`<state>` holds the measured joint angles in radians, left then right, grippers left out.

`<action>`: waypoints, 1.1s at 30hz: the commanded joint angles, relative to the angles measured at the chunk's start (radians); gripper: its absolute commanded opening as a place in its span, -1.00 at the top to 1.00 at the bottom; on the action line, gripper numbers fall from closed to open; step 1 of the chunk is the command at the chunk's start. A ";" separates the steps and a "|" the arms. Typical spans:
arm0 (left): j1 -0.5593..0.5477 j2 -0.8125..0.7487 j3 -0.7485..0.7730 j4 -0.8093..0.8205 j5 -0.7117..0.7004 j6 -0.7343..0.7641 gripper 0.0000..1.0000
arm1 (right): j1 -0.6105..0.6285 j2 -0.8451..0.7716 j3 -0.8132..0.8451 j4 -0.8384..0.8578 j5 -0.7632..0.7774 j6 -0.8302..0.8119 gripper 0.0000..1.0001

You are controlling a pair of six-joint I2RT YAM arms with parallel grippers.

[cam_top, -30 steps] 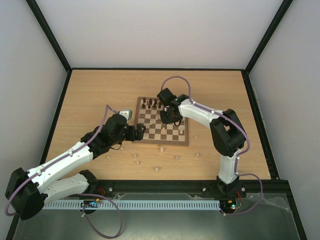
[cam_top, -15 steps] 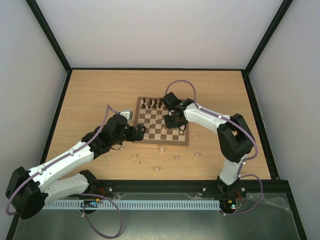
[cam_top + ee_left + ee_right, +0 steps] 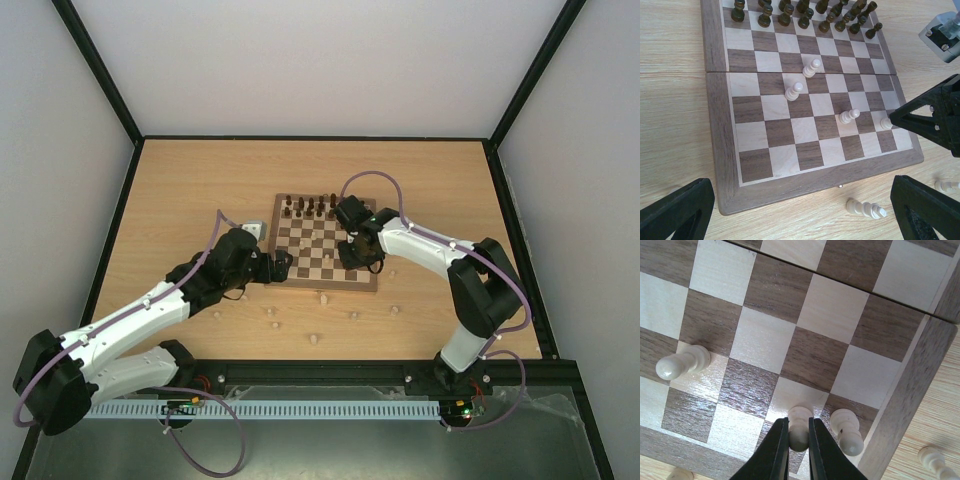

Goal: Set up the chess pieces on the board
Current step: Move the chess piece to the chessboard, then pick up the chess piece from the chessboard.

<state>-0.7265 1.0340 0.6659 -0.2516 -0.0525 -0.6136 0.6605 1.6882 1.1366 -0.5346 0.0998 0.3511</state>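
The board (image 3: 300, 262) lies mid-table with dark chess pieces (image 3: 310, 208) lined along its far edge. My right gripper (image 3: 799, 434) is shut on a pale pawn (image 3: 800, 415), whose base is at a cream square near the board's right corner, beside another pale pawn (image 3: 846, 431). From above, the right gripper (image 3: 359, 257) is over the board's near right part. Further pale pawns (image 3: 794, 91) stand on the board (image 3: 760, 165). My left gripper (image 3: 800, 215) is open and holds nothing, low at the board's left edge, also seen from above (image 3: 279, 266).
Several loose pale pieces (image 3: 314, 338) lie on the tabletop in front of the board, one standing upright near my left gripper. A small grey camera (image 3: 253, 229) sits on my left arm. Black frame rails border the table.
My right gripper has moved right and nearer across the board, to its near right part, and its jaws have closed a little further on the pawn. The left arm has barely shifted.
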 commanded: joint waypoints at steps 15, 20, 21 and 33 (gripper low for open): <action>-0.005 0.004 0.009 0.020 0.002 -0.007 -0.99 | -0.001 0.018 0.012 -0.014 -0.014 -0.003 0.79; -0.005 0.003 0.009 0.019 0.000 -0.006 -0.99 | -0.001 0.025 0.024 -0.020 -0.014 -0.006 0.69; -0.005 0.003 0.009 0.017 -0.001 -0.005 -0.99 | -0.001 0.021 0.027 -0.023 -0.015 -0.004 0.64; -0.005 0.009 0.011 0.008 -0.028 -0.005 -0.99 | -0.001 0.070 0.254 -0.073 -0.023 -0.018 0.16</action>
<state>-0.7265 1.0359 0.6662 -0.2523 -0.0578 -0.6136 0.6605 1.7016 1.2915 -0.5545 0.0856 0.3462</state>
